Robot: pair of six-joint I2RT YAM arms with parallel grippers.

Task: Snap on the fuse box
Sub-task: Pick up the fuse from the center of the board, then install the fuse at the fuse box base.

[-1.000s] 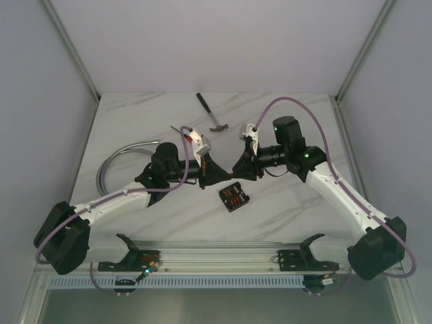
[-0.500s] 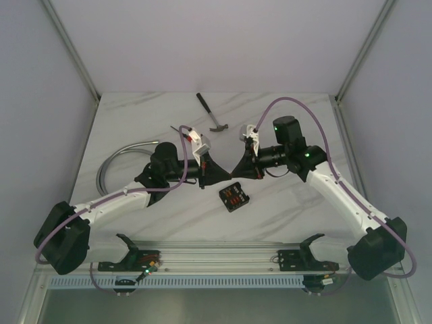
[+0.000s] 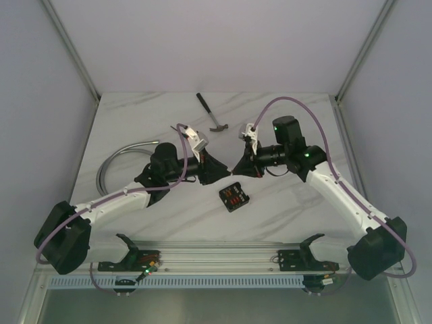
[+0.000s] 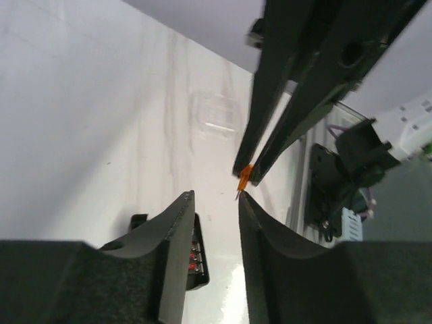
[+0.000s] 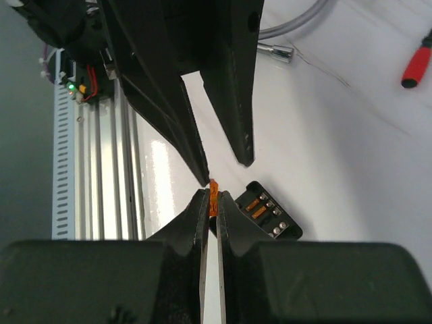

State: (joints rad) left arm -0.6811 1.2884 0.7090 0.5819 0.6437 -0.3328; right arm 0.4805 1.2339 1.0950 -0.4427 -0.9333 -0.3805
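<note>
The fuse box is a small black square with red and orange fuses on its face, lying flat on the marble table just below where both grippers meet tip to tip. My right gripper is shut on a tiny orange fuse, held in the air above the fuse box. Facing it, my left gripper is open with nothing between its fingers, and the orange fuse hangs just beyond its right fingertip. The fuse box is partly hidden behind the left finger.
A hammer lies at the back middle and a grey hose curves at the left. A red-handled screwdriver rests behind the left arm. A clear plastic lid lies on the table farther off. An aluminium rail runs along the near edge.
The right gripper shut on the orange fuse, then the left gripper opened and let go of it. Both arms stayed nearly in place.
</note>
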